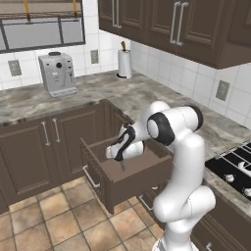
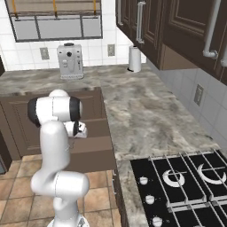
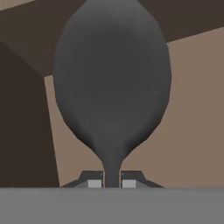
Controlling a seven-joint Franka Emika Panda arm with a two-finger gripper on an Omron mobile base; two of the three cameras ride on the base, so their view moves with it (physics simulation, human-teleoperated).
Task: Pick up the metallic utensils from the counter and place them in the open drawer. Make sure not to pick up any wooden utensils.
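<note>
fingers [image 3: 94,183] are pinching the thin neck of the dark grey spoon [image 3: 113,83], narrow around it, so its bowl is sticking out sideways from the gripper [image 1: 121,164] over the open drawer [image 1: 128,182]. holding it by the stem is keeping the wide bowl free to drop in. one drawer wall is rising close on one side in the hand view, while pale drawer floor is lying open beyond; the worktop [image 2: 146,111] edge is sitting just behind the drawer.

A coffee machine [image 1: 57,73], paper towel roll [image 1: 125,63] and black stove [image 2: 181,184] stand apart.
</note>
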